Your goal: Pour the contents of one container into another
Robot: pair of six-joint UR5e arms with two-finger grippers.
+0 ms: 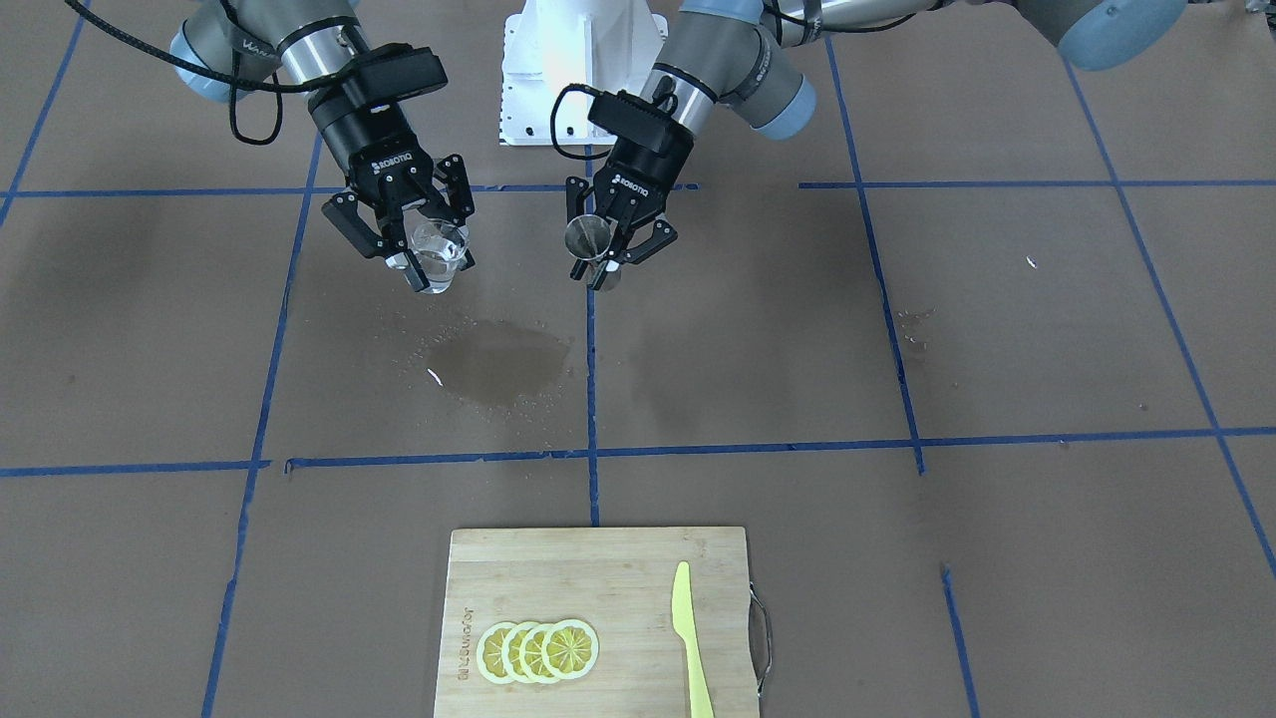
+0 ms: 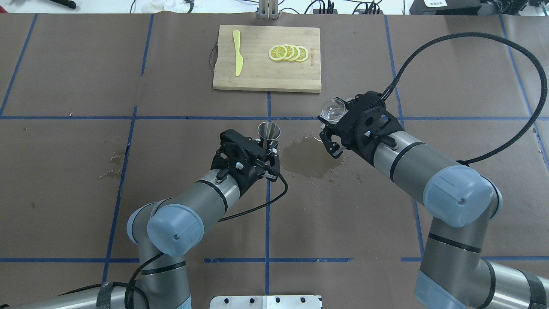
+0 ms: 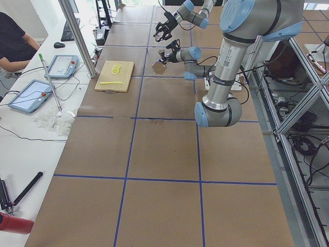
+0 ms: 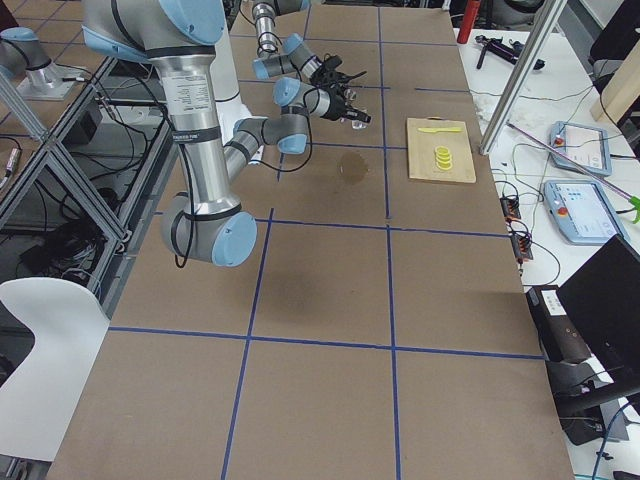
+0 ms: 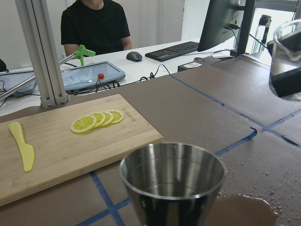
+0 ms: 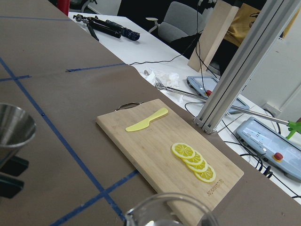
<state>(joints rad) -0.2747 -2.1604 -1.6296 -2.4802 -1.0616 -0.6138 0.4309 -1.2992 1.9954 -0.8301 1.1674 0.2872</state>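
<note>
left jaws: clenched on steel cup [image 2: 269, 130]
right jaws: grasping glass beaker [image 2: 332, 109]
relation: beaker off cup's right, apart; likely gap must close before tipping

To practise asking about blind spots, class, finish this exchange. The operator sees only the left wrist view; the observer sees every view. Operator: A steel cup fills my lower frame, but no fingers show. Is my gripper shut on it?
Observer: Yes. Overhead, the left gripper is clamped on the steel cup below its rim.
Operator: And the glass at my right edge?
Observer: The right gripper is shut on that clear glass, apart from your cup.
Operator: Where does the wet patch lie?
Observer: The wet patch lies on the table between the two grippers, with droplets scattered around it.
</note>
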